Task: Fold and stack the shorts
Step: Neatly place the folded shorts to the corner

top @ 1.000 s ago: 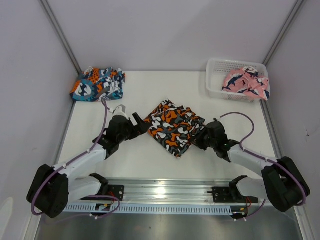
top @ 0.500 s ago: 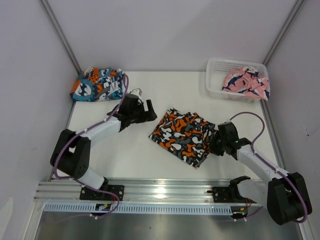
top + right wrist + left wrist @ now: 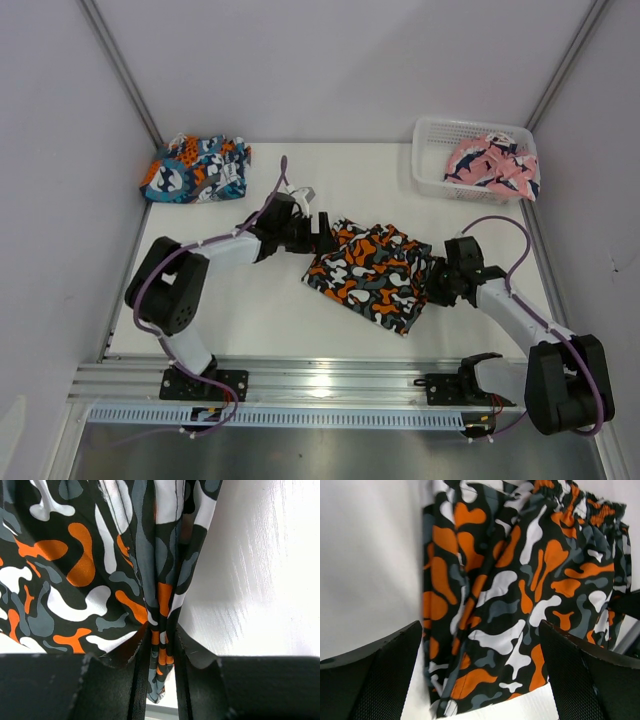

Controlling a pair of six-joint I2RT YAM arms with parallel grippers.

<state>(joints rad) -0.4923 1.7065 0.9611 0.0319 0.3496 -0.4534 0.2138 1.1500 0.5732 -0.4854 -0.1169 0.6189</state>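
Table centre taken up by camouflage shorts (image 3: 372, 270), hemmed by left gripper (image 3: 323, 227) at their far-left corner and right gripper (image 3: 430, 282) on their right edge. Open tabletop (image 3: 250, 300) near-left gives passage. Far corners blocked: patchwork shorts (image 3: 195, 168) left, mesh basket (image 3: 425, 160) right.

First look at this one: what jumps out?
The orange camouflage shorts lie in the middle of the table. The right gripper pinches their right edge, and the left gripper is open at their far-left corner. Next come the blue patchwork shorts at the table's far-left corner and the pink shorts in the white basket at far right.
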